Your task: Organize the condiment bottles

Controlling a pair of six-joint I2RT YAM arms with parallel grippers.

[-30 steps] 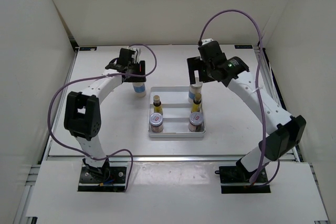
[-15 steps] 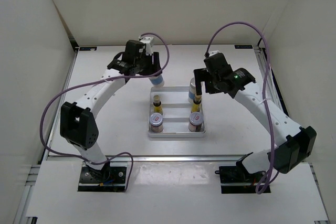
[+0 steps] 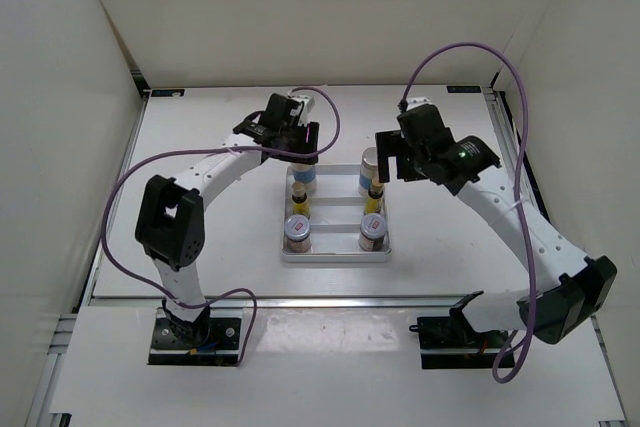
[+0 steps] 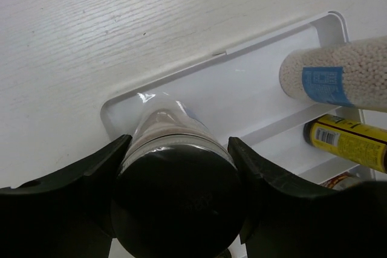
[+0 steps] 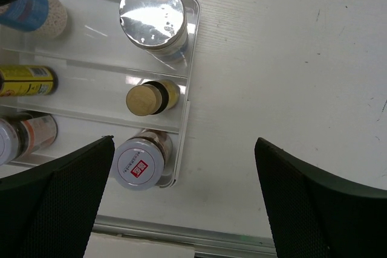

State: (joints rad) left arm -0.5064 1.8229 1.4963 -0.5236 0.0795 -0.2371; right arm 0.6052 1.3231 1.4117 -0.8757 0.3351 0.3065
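The left tool (image 3: 290, 137) has swung rightward with a white blue-labelled jar (image 4: 178, 197) clamped in it. The jar now hangs over the far-left corner of the tray (image 4: 254, 43), with the rim just beyond. This looks like the last bottle. The right tool (image 5: 184, 149), spread wide and empty, has backed off the other white jar (image 5: 152, 15) — bare tabletop (image 5: 290, 58) lies to its right.

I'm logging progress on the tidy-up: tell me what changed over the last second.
The left gripper, shut on a white jar, carried it rightward from the table beside the tray over to the tray's far left corner. The right gripper, open, drew back rightward from the other white jar. The tray and the five bottles in it kept their places.
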